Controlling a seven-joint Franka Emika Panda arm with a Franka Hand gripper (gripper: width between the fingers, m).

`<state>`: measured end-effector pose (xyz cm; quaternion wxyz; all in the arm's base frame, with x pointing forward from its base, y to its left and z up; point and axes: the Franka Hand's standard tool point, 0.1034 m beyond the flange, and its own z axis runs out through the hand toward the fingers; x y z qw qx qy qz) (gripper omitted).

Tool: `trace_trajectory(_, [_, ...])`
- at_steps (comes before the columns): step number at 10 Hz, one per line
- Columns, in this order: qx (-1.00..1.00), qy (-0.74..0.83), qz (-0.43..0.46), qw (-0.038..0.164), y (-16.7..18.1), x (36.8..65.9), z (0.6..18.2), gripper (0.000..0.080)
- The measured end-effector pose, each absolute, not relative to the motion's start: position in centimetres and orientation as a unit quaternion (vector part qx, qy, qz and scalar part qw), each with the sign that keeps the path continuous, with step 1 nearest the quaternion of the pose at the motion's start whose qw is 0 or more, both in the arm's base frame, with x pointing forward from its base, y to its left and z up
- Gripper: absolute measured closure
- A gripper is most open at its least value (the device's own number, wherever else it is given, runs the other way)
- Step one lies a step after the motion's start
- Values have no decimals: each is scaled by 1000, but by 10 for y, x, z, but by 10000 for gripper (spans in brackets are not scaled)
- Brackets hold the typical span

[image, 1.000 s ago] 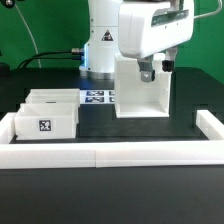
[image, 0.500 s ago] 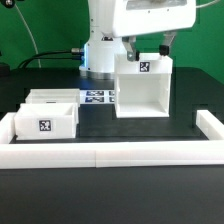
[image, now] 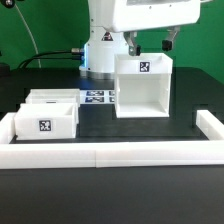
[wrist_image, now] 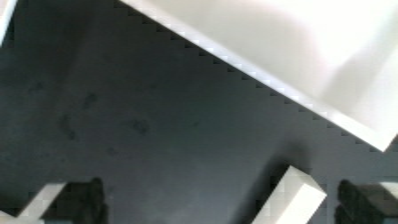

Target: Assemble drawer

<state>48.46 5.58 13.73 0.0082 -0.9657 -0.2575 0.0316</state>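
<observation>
The arm (image: 150, 14) hangs at the back of the bench (image: 120, 128), its jaws spread apart and empty just above the upright box casing (image: 143, 90). The front tray (image: 45, 122) and rear tray (image: 52, 98) sit close together, well off toward the exterior view's left, behind the border rail (image: 110, 152).

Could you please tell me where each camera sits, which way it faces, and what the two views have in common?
Exterior view: off the arm, facing the robot's base across the table, over the border rail, trays and casing; the open gripper shows at the top.
Wrist view: on the wrist, looking down at the black table and a white edge, apparently the casing's; only the fingertips show.
Shared: gripper, table, probably the casing.
</observation>
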Motion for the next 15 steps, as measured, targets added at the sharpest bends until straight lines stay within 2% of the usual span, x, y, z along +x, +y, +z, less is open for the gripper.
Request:
trace_trajectory(2, [-978,-208,31,12,54,481,139,150])
trace_trajectory(5, [-996,-84,31,2,67,440,140,150])
trace_trajectory(8, [-998,-52,39,5,83,413,133,150])
trace_trajectory(9, [-998,-49,35,5,90,404,125,150])
trace_trajectory(12, [-999,-31,38,3,100,397,106,150])
trace_trajectory(14, [-999,-27,40,2,100,403,104,150])
trace_trajectory(15, [-999,-23,38,3,97,407,105,277])
